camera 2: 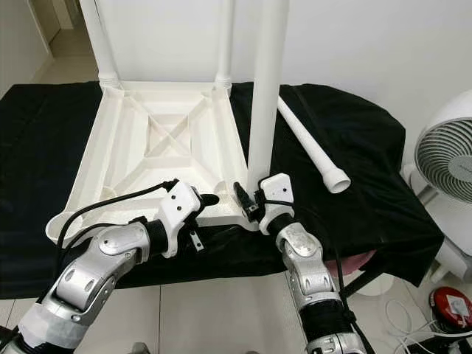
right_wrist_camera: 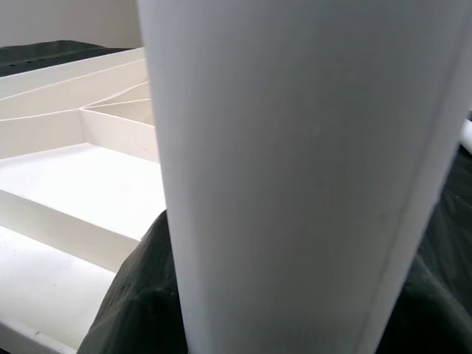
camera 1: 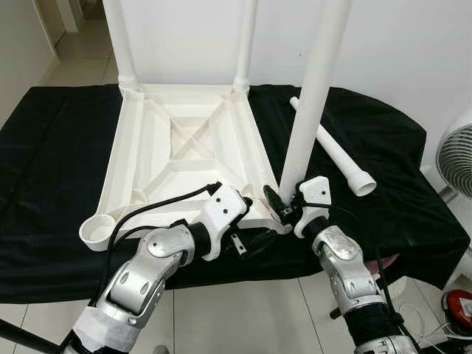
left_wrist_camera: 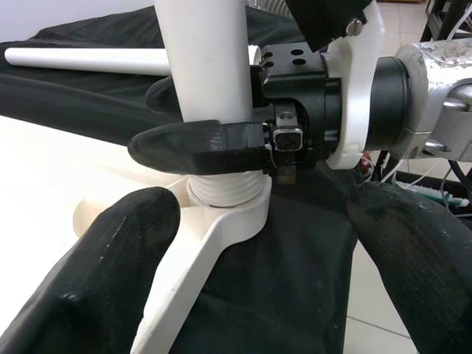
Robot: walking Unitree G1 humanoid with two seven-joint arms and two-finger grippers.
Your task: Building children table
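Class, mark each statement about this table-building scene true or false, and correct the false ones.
1. The right end effector grips an upright white leg standing in the tabletop's near right corner socket. True.
2. The upturned tabletop lies on a red cloth. False: it lies on a black cloth.
3. Two legs already stand in the tabletop's far corners. True.
4. The left end effector is shut on the loose leg. False: its fingers are open beside the near right corner, and the loose leg lies on the cloth, untouched.
5. The near left corner socket holds a leg. False: it is empty.
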